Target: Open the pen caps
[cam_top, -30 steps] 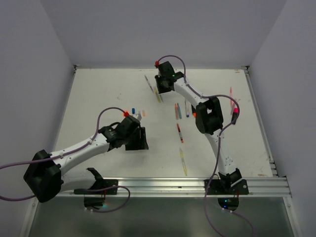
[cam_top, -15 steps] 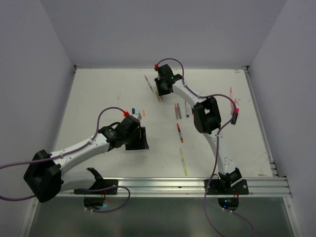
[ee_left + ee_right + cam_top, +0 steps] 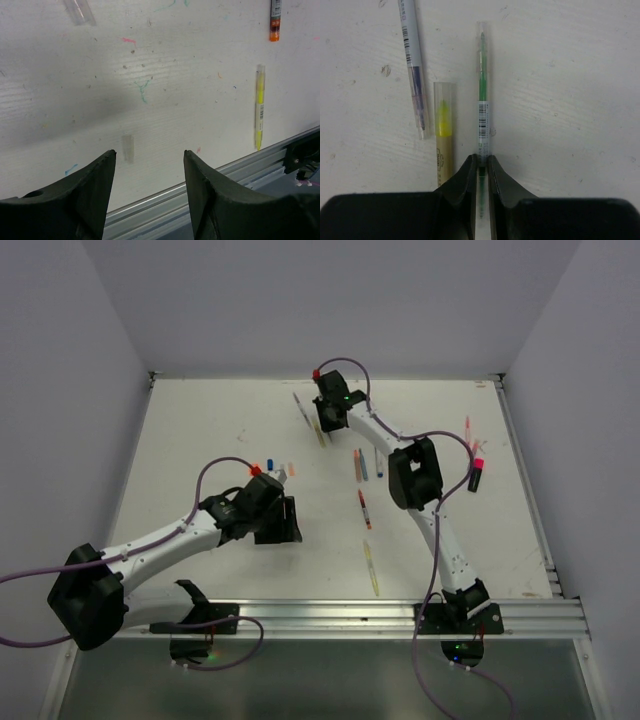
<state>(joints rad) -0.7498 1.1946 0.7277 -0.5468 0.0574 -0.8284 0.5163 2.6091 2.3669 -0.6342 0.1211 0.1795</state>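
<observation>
Jaws of the right gripper are pinched tight on the green pen, low on its barrel, clear cap on at the far end. Yellow highlighter lies just beside it, capped too. Left gripper hangs over the table, spread wide, holding nothing

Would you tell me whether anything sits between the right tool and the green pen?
Nothing visible does: the right tool grips the green pen at its near end; the yellow highlighter lies alongside, outside the jaws.
</observation>
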